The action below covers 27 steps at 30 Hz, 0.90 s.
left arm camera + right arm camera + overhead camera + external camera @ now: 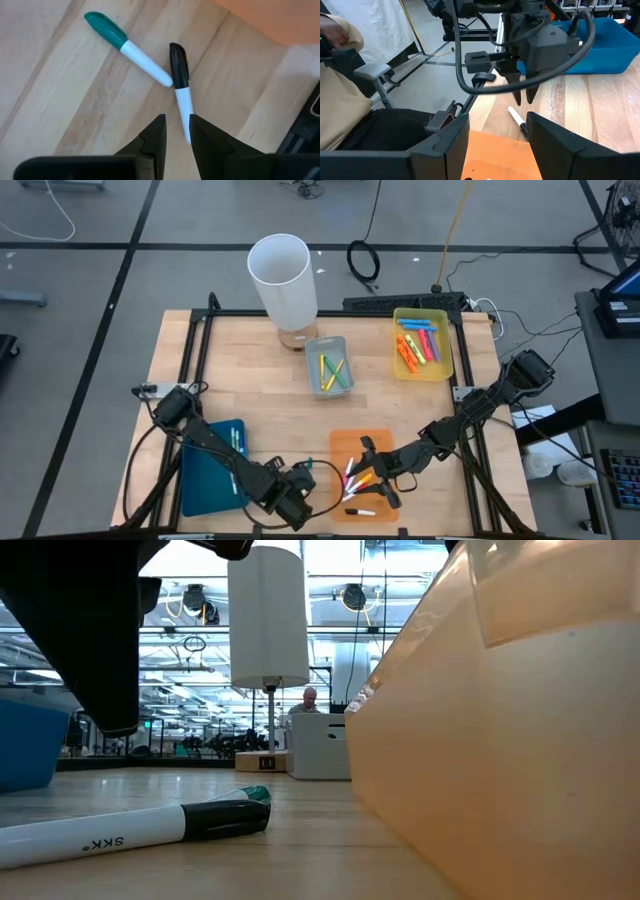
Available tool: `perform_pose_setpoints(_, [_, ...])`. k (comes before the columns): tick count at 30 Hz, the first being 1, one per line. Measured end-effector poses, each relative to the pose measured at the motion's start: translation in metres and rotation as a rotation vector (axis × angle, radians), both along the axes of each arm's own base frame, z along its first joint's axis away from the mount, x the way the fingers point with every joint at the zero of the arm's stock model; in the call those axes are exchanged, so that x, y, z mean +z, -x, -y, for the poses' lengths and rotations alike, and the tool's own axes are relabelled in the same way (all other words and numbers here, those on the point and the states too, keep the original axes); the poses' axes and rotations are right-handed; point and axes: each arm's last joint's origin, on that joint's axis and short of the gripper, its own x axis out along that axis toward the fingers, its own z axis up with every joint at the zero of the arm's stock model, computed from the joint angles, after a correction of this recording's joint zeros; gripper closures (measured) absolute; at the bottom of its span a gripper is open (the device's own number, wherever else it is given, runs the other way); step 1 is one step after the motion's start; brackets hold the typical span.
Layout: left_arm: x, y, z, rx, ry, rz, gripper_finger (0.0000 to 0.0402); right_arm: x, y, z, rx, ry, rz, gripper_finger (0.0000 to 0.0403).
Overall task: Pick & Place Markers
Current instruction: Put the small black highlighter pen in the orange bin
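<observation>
Markers (150,60) lie nearly touching on table (60,110) under left gripper (177,131), fingers narrowly parted, empty, well above the black-capped one; closing here would touch neither.

The surface (60,100) looks like pale wood, smooth with visible grain. Markers (145,62) have glossy plastic bodies. Orange tray (520,740) is translucent plastic; the left gripper (176,131) is matt black plastic.

grey floor (90,290), bright ceiling lights (350,595), seated person (310,700) behind.
</observation>
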Motion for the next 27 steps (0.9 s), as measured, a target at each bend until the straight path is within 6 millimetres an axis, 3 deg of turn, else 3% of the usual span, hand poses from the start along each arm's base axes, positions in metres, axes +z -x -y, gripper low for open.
perform_pose_setpoints(7, [-0.002,0.003,0.004,0.014,0.001,0.008,0.0314,0.000,0.000,0.000,0.000,0.000,0.000,0.0216])
perform_pose_setpoints(14, [-0.027,0.001,0.013,-0.002,0.012,-0.044,0.0314,0.000,0.000,0.000,0.000,0.000,0.000,0.0216])
perform_pose_setpoints(21, [-0.037,-0.002,0.013,-0.034,0.025,-0.070,0.0314,0.000,0.000,0.000,-0.001,-0.001,0.002,0.0216])
perform_pose_setpoints(27, [-0.037,-0.001,0.012,-0.216,-0.034,-0.087,0.0314,0.000,0.000,0.000,0.000,0.000,0.000,0.0216])
